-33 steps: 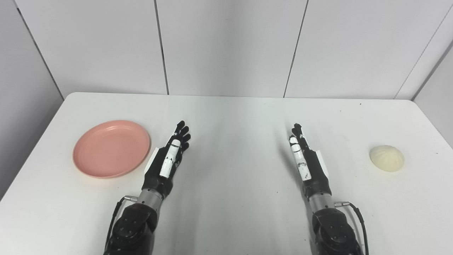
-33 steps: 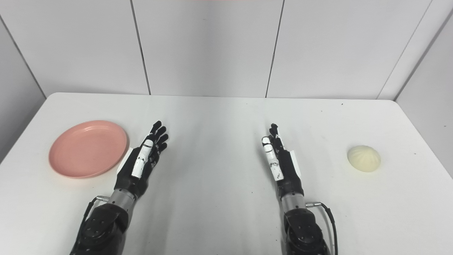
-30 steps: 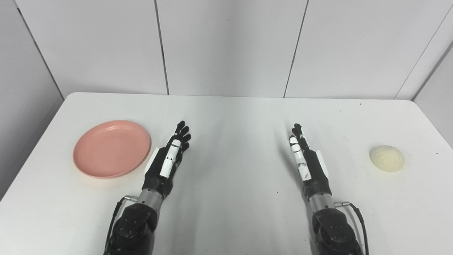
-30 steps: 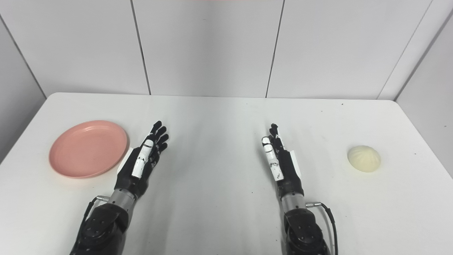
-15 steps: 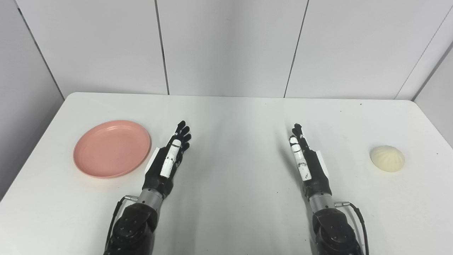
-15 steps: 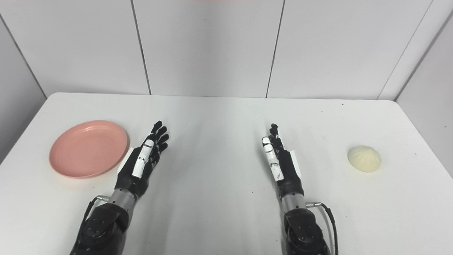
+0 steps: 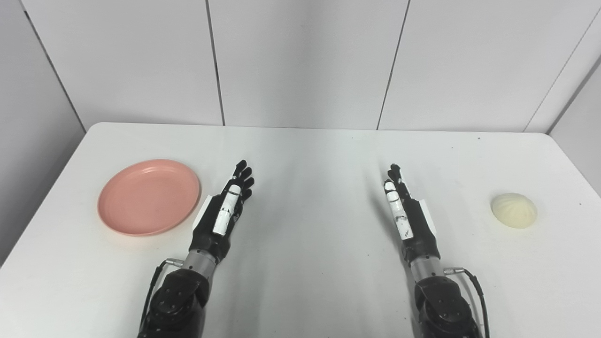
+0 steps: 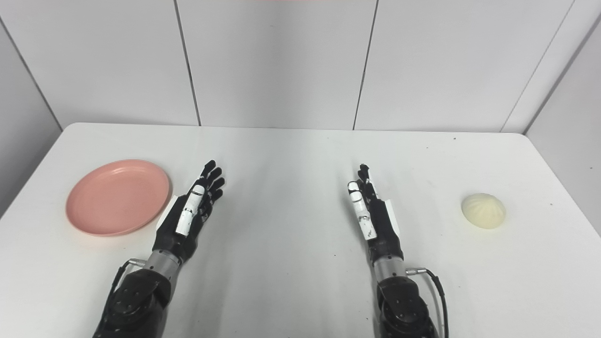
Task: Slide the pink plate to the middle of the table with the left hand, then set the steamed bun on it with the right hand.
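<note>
A: L robot hand – fingers straight and spread, edge-on, holding nothing. It sits just right of the pink plate, not touching as far as I can tell. R robot hand same posture, empty, well apart from the bun.

B: Locations?

A: Plate lies flat on the worktop, left side, far from the middle. Bun at far right, dome up, pleats showing. Neither step begun.

B: Handling est., plate?

A: Looks like thin plastic or melamine – light, stiff, shallow raised rim. Smooth worktop, so prob. low friction; should slide w/ little force. Risk: press on one edge and it tips or skates off. Suggest fingers flat inside the well, near the far left wall, or hooked behind the left rim, then drag right.

B: Bun?

A: Judged soft, light, dents easily; skin maybe tacky. Rounded top gives no purchase, so take it low around the sides, thumb opposite fingers, gentle closure. Can't tell if real or a prop – if a prop, firmer, slipperier.
</note>
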`<state>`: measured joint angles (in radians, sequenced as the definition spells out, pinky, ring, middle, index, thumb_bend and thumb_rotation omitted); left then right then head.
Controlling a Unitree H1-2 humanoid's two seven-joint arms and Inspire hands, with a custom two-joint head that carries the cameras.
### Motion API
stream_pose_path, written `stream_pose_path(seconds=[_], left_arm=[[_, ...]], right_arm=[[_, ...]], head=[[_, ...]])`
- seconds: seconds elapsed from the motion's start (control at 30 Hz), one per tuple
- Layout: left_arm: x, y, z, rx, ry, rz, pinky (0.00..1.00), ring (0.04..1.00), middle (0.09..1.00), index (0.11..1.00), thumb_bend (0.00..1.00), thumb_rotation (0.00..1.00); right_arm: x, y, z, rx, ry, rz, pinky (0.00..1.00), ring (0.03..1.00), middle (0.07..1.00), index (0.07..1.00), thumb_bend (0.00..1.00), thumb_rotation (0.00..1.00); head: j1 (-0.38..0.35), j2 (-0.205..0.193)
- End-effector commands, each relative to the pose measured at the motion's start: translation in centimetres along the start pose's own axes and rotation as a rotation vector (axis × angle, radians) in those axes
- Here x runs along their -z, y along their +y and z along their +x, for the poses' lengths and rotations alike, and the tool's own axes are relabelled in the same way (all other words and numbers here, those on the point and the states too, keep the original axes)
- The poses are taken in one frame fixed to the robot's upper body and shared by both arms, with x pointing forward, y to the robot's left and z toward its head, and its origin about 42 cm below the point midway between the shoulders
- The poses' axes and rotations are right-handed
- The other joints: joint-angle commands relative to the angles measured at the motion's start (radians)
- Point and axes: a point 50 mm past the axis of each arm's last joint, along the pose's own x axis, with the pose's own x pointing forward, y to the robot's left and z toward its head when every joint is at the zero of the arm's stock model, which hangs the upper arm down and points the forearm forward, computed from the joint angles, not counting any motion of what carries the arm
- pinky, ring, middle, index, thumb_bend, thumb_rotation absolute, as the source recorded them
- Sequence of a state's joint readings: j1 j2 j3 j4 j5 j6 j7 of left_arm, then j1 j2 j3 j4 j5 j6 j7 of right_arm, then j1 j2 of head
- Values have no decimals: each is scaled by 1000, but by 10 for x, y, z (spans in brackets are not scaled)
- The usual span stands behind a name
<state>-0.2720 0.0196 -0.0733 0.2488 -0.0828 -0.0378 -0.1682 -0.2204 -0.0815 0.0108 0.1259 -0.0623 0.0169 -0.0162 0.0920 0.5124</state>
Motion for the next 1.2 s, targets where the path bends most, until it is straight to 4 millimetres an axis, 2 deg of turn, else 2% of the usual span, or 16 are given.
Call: stream_pose_path(seconds=[0.0,0.03,0.07,0.1,0.13,0.17,0.27,0.5,0.93,1.17], left_arm=[[31,-2,-11,-10,119,2,1000,990,1000,1000,377,1000],[32,-4,-10,-9,118,2,1000,989,1000,1000,377,1000],[34,-6,-8,-8,117,0,1000,989,1000,1000,379,1000],[35,-8,-6,-8,118,-4,1000,989,1000,1000,381,1000],[37,-10,-5,-8,119,-7,1000,989,1000,1000,375,1000],[39,-13,-2,-5,120,-10,1000,989,1000,1000,372,1000],[46,-21,6,-7,130,-12,1000,993,1000,1000,365,1000],[53,-30,14,-10,129,-16,1000,993,1000,1000,347,1000],[53,-35,16,-5,108,-6,997,988,993,1000,369,1000],[30,-37,20,-11,46,-5,979,972,981,993,392,1000]], right_arm=[[3,3,1,-30,6,5,980,966,984,994,230,1000],[5,0,2,-32,8,10,985,969,986,996,231,1000],[5,-2,2,-33,7,17,993,975,988,998,232,1000],[7,-5,3,-34,8,21,997,980,990,1000,234,1000],[8,-7,4,-34,9,24,999,984,993,1000,233,1000],[9,-10,5,-39,10,29,1000,988,995,1000,227,1000],[11,-19,7,-48,5,45,1000,997,1000,1000,182,1000],[11,-26,8,-43,-5,63,1000,999,1000,1000,112,1000],[12,-29,6,-58,-19,62,1000,1000,1000,1000,126,1000],[9,-30,5,-56,-19,54,1000,1000,1000,1000,134,1000]], head=[[34,-8],[74,-20],[74,-20],[122,-34],[122,-34],[165,-49],[209,-71],[232,-92],[237,-93],[244,-78]])
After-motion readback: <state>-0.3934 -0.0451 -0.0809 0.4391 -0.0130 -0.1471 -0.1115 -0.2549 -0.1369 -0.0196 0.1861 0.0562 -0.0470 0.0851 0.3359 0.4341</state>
